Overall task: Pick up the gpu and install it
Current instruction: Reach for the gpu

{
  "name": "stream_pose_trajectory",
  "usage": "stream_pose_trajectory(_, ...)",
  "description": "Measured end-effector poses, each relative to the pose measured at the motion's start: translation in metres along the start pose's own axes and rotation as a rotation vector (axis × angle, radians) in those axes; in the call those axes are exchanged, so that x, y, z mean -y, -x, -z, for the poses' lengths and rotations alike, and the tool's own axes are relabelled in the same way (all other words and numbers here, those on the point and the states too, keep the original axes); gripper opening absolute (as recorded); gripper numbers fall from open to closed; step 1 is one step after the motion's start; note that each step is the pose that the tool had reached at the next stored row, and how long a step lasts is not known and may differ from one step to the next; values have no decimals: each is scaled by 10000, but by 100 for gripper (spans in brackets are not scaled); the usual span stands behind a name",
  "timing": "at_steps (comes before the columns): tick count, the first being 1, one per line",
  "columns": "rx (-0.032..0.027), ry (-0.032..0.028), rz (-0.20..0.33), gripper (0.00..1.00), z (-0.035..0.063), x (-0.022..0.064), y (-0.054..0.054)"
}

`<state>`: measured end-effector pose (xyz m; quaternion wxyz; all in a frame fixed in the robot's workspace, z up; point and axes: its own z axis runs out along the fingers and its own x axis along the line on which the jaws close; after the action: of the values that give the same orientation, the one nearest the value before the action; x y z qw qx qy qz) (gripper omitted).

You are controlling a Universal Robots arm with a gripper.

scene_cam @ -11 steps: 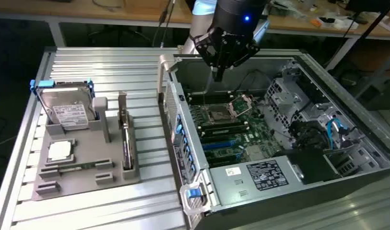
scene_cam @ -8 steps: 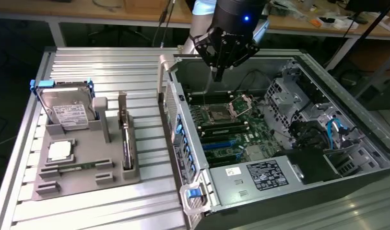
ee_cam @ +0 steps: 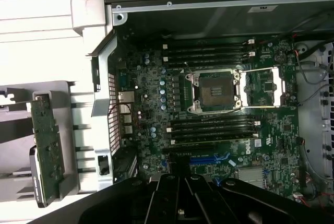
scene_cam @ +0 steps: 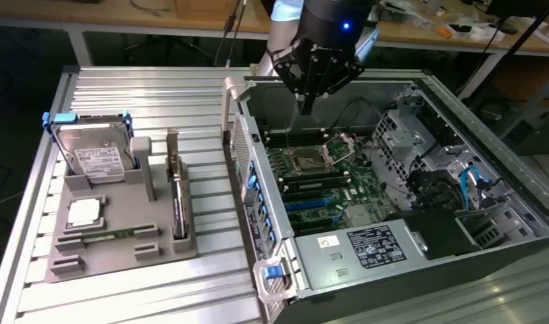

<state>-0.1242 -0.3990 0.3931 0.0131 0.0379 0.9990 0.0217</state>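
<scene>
My hand [scene_cam: 306,102] hangs over the open computer case [scene_cam: 247,138], fingers pressed together, pinching nothing, above the motherboard [ee_cam: 209,109]. The graphics card [scene_cam: 177,199] stands on edge in the grey holder [scene_cam: 121,251] on the bench [scene_cam: 148,88], well apart from my hand, near the hard drive [scene_cam: 94,156]. Pick not yet made. To do it well, I reckon: square up over the card's top edge, spread wide, grip board not fan, lift straight out.
</scene>
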Motion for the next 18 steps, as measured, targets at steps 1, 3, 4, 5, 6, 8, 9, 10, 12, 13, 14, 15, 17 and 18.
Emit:
stream_pose_trajectory(1, 0, 0, 0, 11, 0, 0, -5)
stream_pose_trajectory(3, 0, 0, 0, 11, 0, 1, -17)
stream_pose_trajectory(4, 0, 0, 1, 11, 0, 2, -28)
stream_pose_trajectory(5, 0, 0, 1, 11, 0, 3, -36)
stream_pose_trajectory(6, 0, -1, 0, 11, 0, 3, -42)
stream_pose_trajectory(8, 0, 0, 1, 11, -1, 4, -53)
stream_pose_trajectory(9, 0, 0, 0, 11, -1, 4, -61)
stream_pose_trajectory(10, 0, 1, 0, 11, -1, 5, -66)
stream_pose_trajectory(12, 0, 0, 0, 11, -2, 6, -78)
stream_pose_trajectory(13, 0, 0, 0, 11, -2, 6, -87)
stream_pose_trajectory(14, 0, 0, 1, 11, -2, 7, -92)
stream_pose_trajectory(15, 0, 0, 0, 11, -2, 7, -96)
stream_pose_trajectory(17, -1, 0, 0, 11, -2, 9, -113)
stream_pose_trajectory(18, -1, 0, 1, 11, -3, 9, -117)
